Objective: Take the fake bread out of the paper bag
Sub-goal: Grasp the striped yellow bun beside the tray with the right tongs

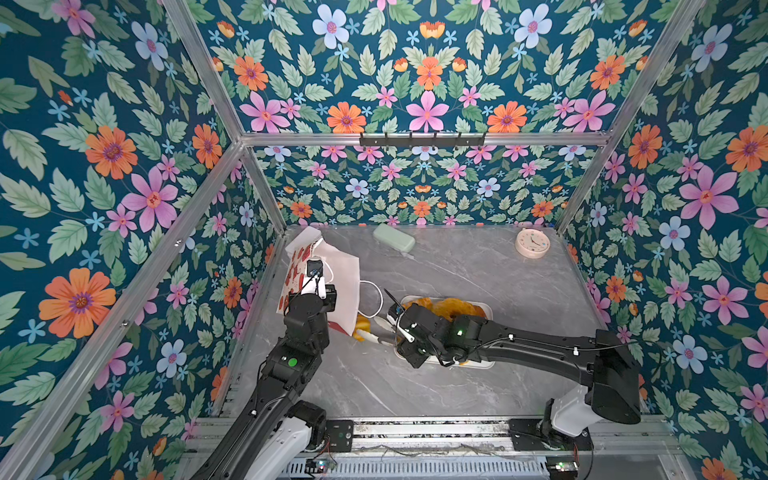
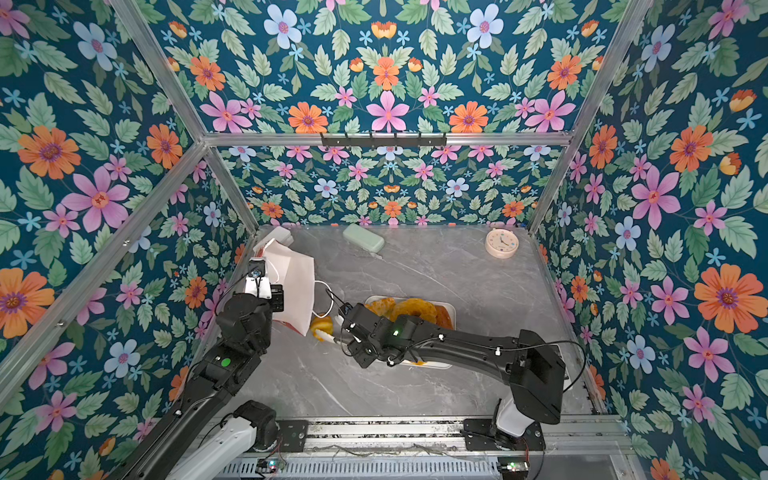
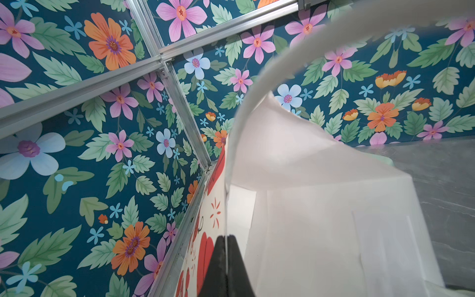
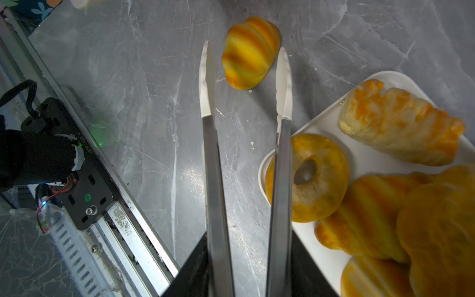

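Your left gripper [image 3: 226, 246] clamped the bag [image 3: 308, 218]; your right gripper [image 4: 248, 272] held tongs [image 4: 213, 154] round the roll [image 4: 250, 52] by the tray [image 4: 365, 159]. Likely light, slippery: pinch its middle.

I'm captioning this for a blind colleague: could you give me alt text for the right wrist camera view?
Metal tongs with white tips stand open on either side of a striped yellow-orange roll lying on the grey marble table. Beside them a white tray holds a ring bun, a croissant and further rolls.
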{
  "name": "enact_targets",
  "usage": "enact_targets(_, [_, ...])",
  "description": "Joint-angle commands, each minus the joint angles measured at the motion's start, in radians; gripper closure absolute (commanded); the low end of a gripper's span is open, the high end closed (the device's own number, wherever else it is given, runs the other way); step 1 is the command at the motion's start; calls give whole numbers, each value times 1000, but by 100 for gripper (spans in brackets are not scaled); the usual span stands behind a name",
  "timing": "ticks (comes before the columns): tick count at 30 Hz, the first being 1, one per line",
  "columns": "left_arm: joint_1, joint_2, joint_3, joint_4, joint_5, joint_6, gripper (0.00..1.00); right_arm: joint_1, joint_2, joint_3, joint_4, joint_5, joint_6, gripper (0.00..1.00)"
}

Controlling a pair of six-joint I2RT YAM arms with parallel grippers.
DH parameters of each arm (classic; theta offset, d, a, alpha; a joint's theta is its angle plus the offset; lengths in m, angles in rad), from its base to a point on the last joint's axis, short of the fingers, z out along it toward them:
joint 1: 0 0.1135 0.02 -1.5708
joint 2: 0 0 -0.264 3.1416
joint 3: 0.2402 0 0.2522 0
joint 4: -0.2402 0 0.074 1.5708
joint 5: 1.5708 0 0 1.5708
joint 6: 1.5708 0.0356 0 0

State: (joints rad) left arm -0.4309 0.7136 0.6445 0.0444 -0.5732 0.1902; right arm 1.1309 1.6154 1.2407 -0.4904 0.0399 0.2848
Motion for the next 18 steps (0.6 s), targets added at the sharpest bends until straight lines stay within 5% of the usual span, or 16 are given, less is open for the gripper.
enact_targets(1, [1,1,-3,22,6,3,100,-5,23,21,59,-20,17,54])
enact_targets(18, [11,7,-8,18,33,-1,100,-27,169,110,37,9,-4,53])
